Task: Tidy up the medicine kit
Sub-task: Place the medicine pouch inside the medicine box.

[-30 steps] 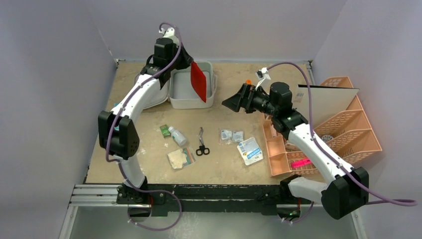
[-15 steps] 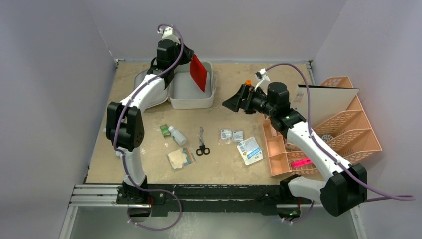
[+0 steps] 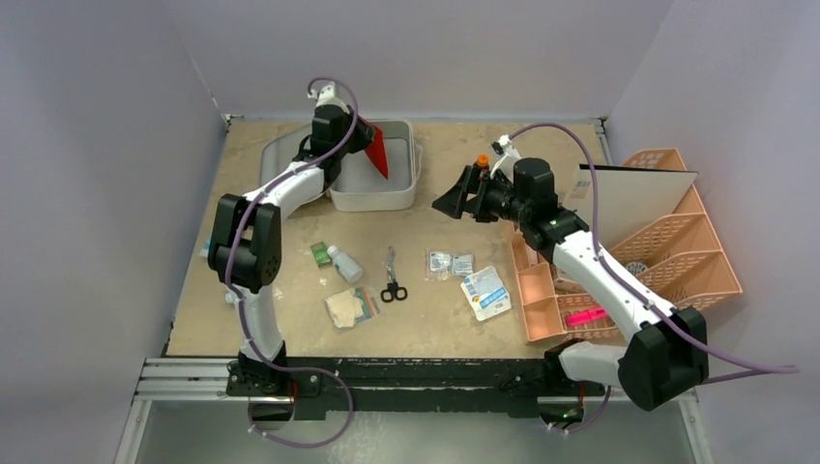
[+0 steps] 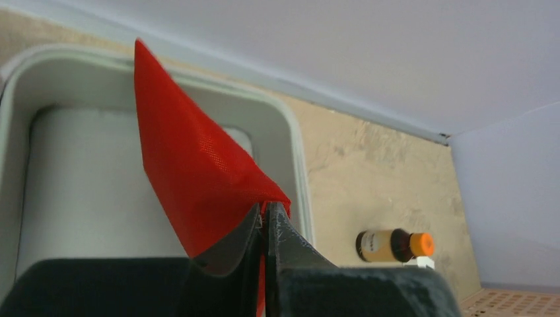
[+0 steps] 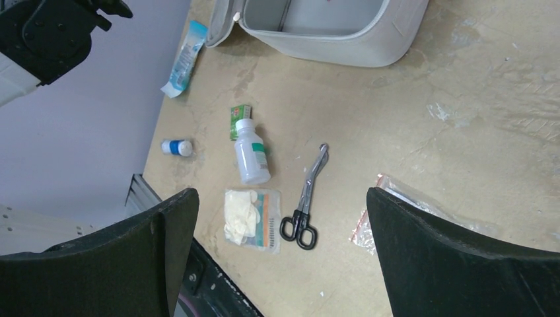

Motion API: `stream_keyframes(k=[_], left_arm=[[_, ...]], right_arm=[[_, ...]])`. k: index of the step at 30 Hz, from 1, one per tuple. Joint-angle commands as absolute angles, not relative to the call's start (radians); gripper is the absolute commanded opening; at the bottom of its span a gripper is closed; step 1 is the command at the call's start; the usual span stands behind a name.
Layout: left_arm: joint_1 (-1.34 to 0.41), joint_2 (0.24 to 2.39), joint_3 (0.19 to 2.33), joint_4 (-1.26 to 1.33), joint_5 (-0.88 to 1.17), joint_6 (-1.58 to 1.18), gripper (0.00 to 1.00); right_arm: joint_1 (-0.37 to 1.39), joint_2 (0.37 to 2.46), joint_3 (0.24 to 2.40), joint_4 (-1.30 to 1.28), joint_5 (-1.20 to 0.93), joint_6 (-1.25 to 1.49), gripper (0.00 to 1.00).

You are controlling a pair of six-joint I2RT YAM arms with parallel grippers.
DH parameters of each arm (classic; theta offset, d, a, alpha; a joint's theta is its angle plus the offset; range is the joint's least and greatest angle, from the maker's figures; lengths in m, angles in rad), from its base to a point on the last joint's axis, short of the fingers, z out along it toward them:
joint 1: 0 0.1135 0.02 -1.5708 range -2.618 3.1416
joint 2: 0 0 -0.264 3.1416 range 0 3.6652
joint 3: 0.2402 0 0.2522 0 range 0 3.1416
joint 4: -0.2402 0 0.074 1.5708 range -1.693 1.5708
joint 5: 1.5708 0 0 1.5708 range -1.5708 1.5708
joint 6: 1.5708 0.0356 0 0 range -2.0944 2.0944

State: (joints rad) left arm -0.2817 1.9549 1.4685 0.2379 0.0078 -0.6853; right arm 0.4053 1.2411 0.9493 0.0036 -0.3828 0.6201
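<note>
The left gripper [image 4: 266, 211] is clamped on one corner of a red pouch [image 4: 191, 172], its jaws pressed together on the fabric. The pouch hangs tilted from it over the open tray of the medicine kit [image 3: 372, 201], which lies directly beneath this gripper at the far side of the table [image 3: 290, 290]. Off to this gripper's right, past the kit's rim, sits an orange-capped bottle [image 4: 394, 244].

The right gripper [image 5: 282, 193] is spread wide and holds nothing; it hovers above the table, pointing left. Below it, between its fingers, lie a white bottle [image 5: 251, 155] touching a small green box [image 5: 240, 121], a pair of scissors [image 5: 305, 198] and a packet of gloves [image 5: 251, 218]. Farther ahead of it is the kit's near wall. Behind this gripper, beside its arm, stands a peach organizer [image 3: 677, 251].
</note>
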Motion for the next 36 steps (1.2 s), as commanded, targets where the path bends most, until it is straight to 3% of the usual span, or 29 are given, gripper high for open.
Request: stream_keyframes(k=[1,8,14,16,18,23,36], left_arm=[[-0.27,1.955,1.441,0.152,-0.006,-0.708,0.0],[-0.258,1.916,1.481,-0.171,-0.118,-0.642,0.09],[-0.25,1.876,1.434,-0.192,-0.197,-0.653,0.09],[-0.241,1.905,1.464,-0.224,-0.151,-0.651,0.07],[-0.236,1.941,1.505,-0.258,-0.096,-0.632,0.0],[-0.235,1.944,1.497,-0.258,0.115,-0.552,0.0],[-0.169,1.943,1.456,-0.231,0.406,-0.478,0.0]], right_arm=[[0.406,1.213,1.031,-0.054,-0.344,0.558,0.99],[0.407,1.186,1.058,-0.093,-0.328,0.54,0.99],[0.407,1.166,1.063,-0.092,-0.334,0.528,0.99],[0.407,1.157,1.057,-0.083,-0.331,0.528,0.99],[0.407,1.15,1.048,-0.07,-0.324,0.531,0.99],[0.407,1.155,1.065,-0.078,-0.334,0.522,0.98],[0.407,1.145,1.063,-0.072,-0.351,0.509,0.98]])
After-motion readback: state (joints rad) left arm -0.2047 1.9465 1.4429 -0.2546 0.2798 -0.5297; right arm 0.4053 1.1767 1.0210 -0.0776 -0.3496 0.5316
